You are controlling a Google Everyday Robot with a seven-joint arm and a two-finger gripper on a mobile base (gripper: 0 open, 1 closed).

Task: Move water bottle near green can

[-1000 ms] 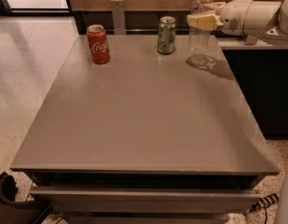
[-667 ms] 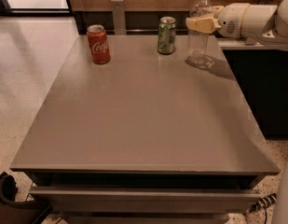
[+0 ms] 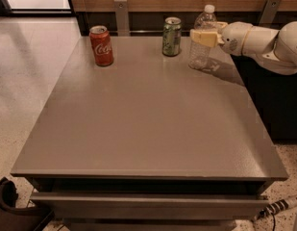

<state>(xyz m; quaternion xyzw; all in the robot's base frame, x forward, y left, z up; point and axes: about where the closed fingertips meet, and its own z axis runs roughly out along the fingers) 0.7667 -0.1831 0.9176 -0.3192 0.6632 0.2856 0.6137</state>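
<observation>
Am lowering the water bottle at the far side of the table; the gap to the green can is about the same as a second ago. My gripper is staying clamped round the bottle's upper body. Bottle upright, near the can, not touching. Judging release is coming next.
</observation>
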